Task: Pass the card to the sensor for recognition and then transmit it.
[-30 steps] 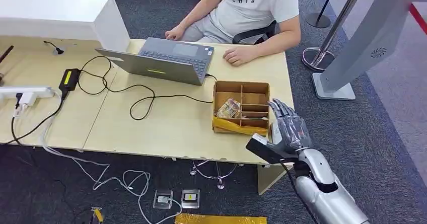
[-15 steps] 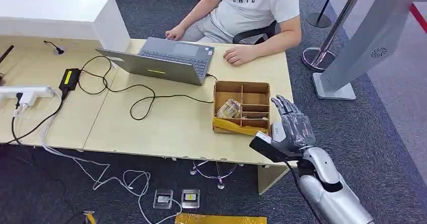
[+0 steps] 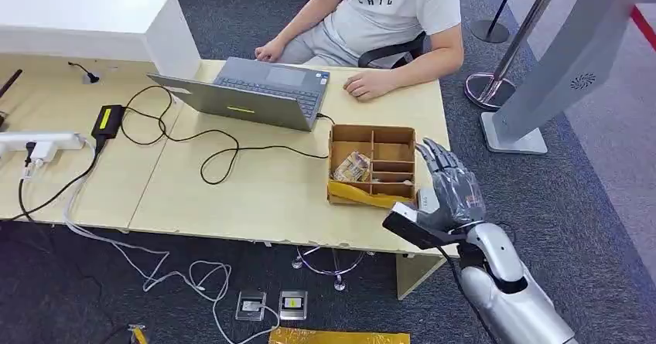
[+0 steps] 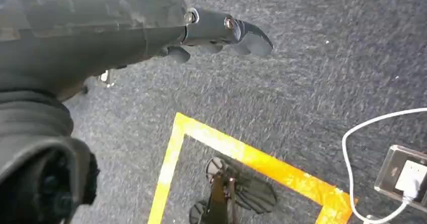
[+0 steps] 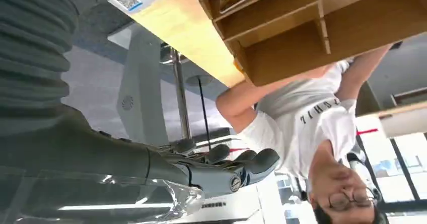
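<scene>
A brown cardboard divider box (image 3: 372, 137) stands near the desk's right front corner, with yellow tape along its front. One left compartment holds a patterned bundle (image 3: 352, 166); I cannot tell whether it is cards. A small white labelled item (image 3: 424, 199) lies on the desk edge right of the box, also seen in the right wrist view (image 5: 132, 0). My right hand (image 3: 452, 189) is raised just right of the box, its fingers (image 5: 246, 166) spread and holding nothing. My left hand (image 4: 151, 27) hangs over the carpet with nothing in it, its fingers (image 4: 236, 30) extended.
A person sits behind the desk with hands by a grey laptop (image 3: 255, 93). Black cables (image 3: 209, 151), a power adapter (image 3: 107, 120) and a white power strip (image 3: 39, 143) lie on the left. A grey kiosk stand (image 3: 557, 73) and stanchion posts are on the right.
My right hand has drifted slightly to the right beside the box, staying spread. Nothing on the desk has moved.
</scene>
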You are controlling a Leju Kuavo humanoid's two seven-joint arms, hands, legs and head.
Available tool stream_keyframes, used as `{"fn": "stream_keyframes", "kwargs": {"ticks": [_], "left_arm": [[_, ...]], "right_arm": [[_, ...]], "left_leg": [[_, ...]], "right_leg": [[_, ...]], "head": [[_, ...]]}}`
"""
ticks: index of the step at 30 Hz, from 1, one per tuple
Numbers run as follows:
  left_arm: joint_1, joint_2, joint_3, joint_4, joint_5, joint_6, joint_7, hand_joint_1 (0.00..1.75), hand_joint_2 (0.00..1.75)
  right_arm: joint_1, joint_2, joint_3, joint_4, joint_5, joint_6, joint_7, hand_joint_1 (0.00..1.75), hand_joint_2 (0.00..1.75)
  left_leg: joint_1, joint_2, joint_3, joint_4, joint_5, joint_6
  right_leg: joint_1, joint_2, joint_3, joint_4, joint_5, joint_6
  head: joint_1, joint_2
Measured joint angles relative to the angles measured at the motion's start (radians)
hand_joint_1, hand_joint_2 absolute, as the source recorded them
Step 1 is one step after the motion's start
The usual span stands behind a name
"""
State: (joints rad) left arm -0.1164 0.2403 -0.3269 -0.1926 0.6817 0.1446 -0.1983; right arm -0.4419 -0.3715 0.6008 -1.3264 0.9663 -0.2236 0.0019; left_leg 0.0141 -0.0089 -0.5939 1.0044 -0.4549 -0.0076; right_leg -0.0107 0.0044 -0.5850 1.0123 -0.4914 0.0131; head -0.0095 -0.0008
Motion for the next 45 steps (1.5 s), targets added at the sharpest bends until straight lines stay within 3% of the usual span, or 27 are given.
{"fn": "stream_keyframes", "kwargs": {"ticks": [11,22,32,45], "left_arm": [[0.000,0.000,-0.001,0.000,-0.003,0.000,0.014,0.00,0.00],[-0.010,0.000,-0.002,0.000,-0.011,0.000,0.025,0.00,0.00],[-0.014,-0.001,-0.003,0.000,-0.011,0.002,0.031,0.00,0.00],[-0.021,-0.003,-0.005,0.000,-0.019,0.004,0.039,0.00,0.00]], "right_arm": [[-0.035,0.051,0.005,0.094,0.024,-0.043,-0.013,0.00,1.75],[-0.104,0.139,0.027,0.276,0.018,-0.127,-0.055,0.00,1.75],[-0.118,0.196,0.044,0.387,0.029,-0.134,-0.037,0.00,1.75],[-0.127,0.214,0.056,0.442,0.042,-0.128,-0.016,0.00,1.75]], "left_leg": [[0.000,-0.001,0.000,0.000,0.001,0.000],[0.000,-0.002,0.000,0.000,0.001,0.000],[0.000,-0.003,0.000,0.000,0.001,0.000],[0.000,-0.003,0.000,0.000,0.001,0.000]], "right_leg": [[0.000,-0.001,0.000,0.000,0.000,0.000],[0.000,-0.001,0.000,0.000,0.000,0.000],[0.000,-0.002,0.000,0.000,0.000,0.000],[0.000,-0.002,0.000,0.000,0.000,0.000]], "head": [[0.000,0.000],[0.000,0.000],[0.000,0.000],[0.000,0.000]]}}
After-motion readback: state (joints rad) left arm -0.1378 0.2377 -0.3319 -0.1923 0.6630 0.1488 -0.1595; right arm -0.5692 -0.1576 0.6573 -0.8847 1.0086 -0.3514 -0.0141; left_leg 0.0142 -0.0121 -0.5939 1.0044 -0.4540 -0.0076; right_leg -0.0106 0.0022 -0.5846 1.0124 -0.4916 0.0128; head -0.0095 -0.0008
